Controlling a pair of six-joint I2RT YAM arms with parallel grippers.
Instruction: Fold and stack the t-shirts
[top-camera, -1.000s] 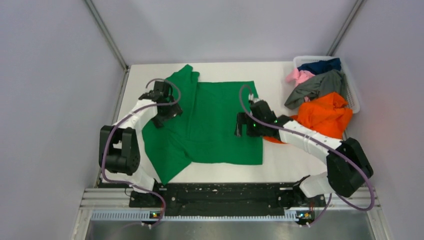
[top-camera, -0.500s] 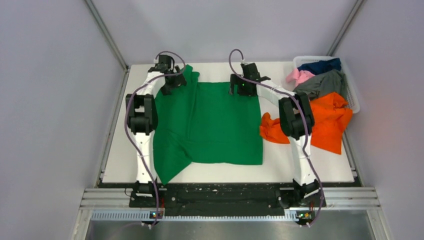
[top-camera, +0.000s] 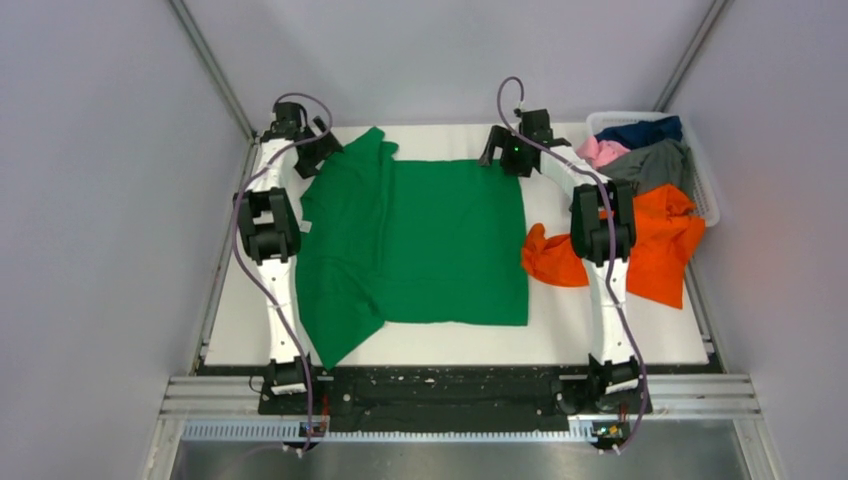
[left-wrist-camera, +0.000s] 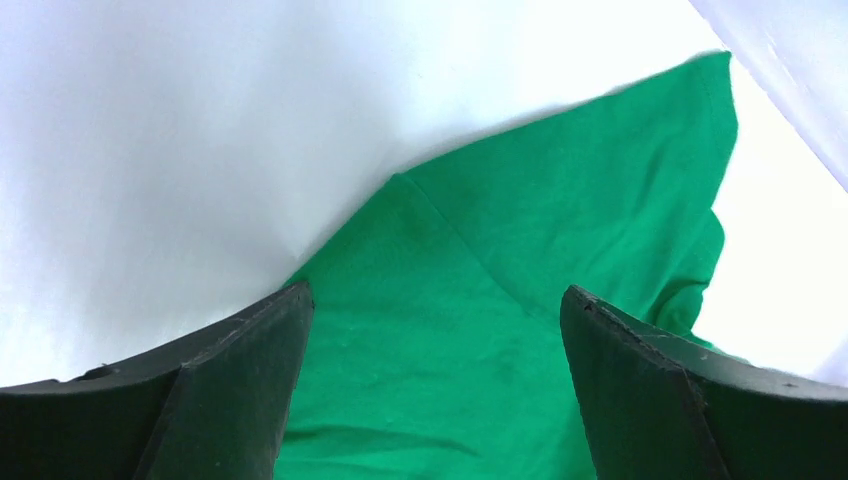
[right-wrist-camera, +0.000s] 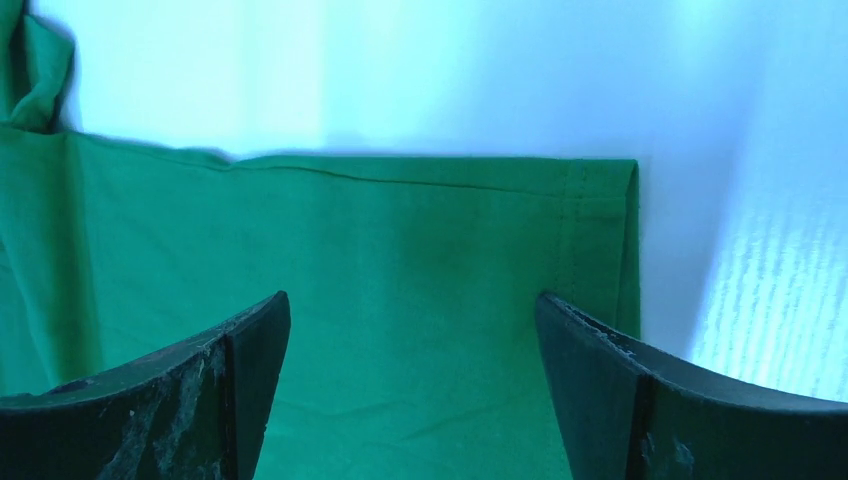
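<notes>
The bright green t-shirt (top-camera: 415, 245) lies spread on the white table (top-camera: 560, 340), one sleeve bunched at its far left. My left gripper (top-camera: 305, 150) is open and empty at the far left, above that sleeve (left-wrist-camera: 520, 300). My right gripper (top-camera: 500, 155) is open and empty over the shirt's far right corner (right-wrist-camera: 590, 200). An orange t-shirt (top-camera: 650, 240) lies crumpled to the right, half out of the basket. Grey (top-camera: 640, 170), pink (top-camera: 597, 151) and navy (top-camera: 642, 131) t-shirts sit in the basket.
A white plastic basket (top-camera: 706, 195) stands at the far right corner. Grey enclosure walls close in on the left, right and back. Both arms stretch along the table's sides to the far edge.
Both arms have reached from mid-table out to the far edge. The left gripper moved to the far left corner, the right one to the shirt's far right corner. The shirt lies flatter.
</notes>
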